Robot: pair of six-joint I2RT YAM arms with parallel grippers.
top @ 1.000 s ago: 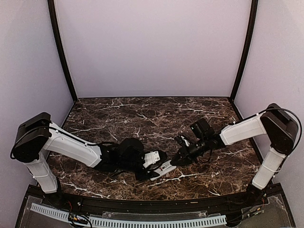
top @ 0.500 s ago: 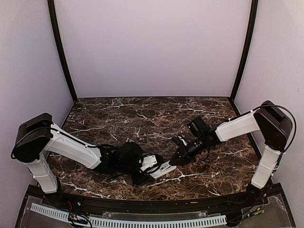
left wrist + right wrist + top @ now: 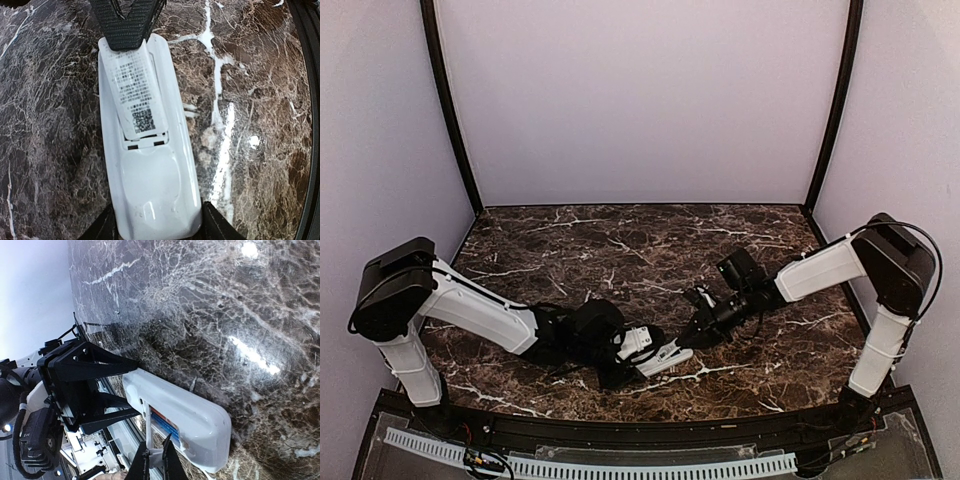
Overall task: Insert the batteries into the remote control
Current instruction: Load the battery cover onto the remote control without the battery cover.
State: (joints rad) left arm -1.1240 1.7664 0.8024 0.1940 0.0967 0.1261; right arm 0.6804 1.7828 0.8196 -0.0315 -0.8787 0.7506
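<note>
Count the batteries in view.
2, apparently: an orange battery and a blue battery lie side by side in the remote's bay, mostly hidden under the cover. None shows elsewhere.

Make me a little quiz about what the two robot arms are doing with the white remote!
1. True or false: the remote control lies with its buttons facing up.
2. Which one pinches the cover plate? A: left, B: right, C: neither.
3. Fill in: the left gripper clamps the sides of the ____.

Key: 1 false, its back faces up. 2 B, the right gripper. 3 remote control.
</note>
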